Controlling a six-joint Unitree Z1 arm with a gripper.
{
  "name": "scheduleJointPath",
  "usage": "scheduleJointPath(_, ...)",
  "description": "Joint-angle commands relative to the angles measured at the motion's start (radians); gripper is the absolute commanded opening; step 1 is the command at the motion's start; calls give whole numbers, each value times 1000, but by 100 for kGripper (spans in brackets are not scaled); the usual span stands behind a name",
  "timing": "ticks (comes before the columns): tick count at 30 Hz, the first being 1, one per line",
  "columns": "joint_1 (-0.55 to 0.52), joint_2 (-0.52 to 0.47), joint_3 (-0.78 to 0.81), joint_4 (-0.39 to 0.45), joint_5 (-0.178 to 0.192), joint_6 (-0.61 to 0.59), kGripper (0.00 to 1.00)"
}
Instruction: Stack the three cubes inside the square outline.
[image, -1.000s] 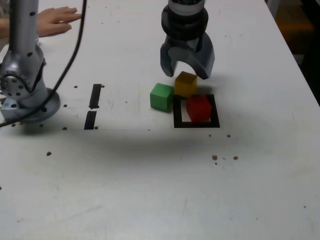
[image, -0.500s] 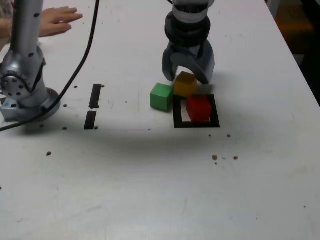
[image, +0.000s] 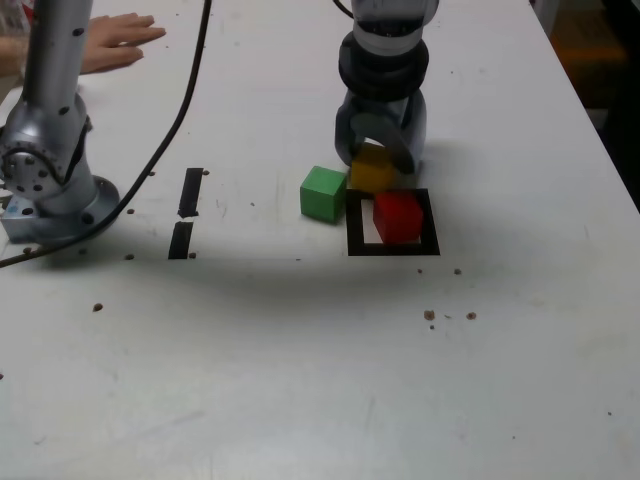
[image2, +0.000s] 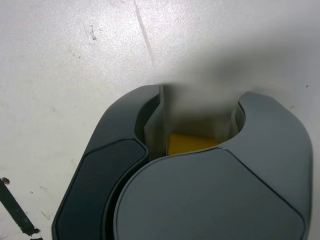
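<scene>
Cubes sit together near the middle of the white table (image: 300, 380), and nearest the camera in the exterior view lies the square outline (image: 392, 247) of black tape. The red cube (image: 398, 217) stands inside that frame, towards its right side in the exterior view, with bare white table showing to its left. Just outside the frame's left far corner sits the green cube (image: 323, 193), close beside the tape. Behind the frame sits the yellow cube (image: 372, 170), near the green one and just behind the red one. The gripper (image: 378, 160) is down around the yellow cube, its jaws standing one on each side of it; the wrist view shows a patch of the yellow cube (image2: 192, 143) between the dark jaws, but whether they press on it cannot be told. To the exterior view's left, two short black tape strips (image: 186, 210) lie end to end. Farther left stands the arm's grey base (image: 45, 190), with a black cable (image: 175, 90) running across the table. At the far left corner a person's hand (image: 115, 40) rests flat on the table.
</scene>
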Motion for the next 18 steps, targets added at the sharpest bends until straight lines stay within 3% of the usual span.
scheduleJointPath(1,2,0,4,-9,5,-1,14)
scheduleJointPath(8,17,-20,2,12,15,-1,10)
scheduleJointPath(18,52,-171,-42,179,17,-46,10)
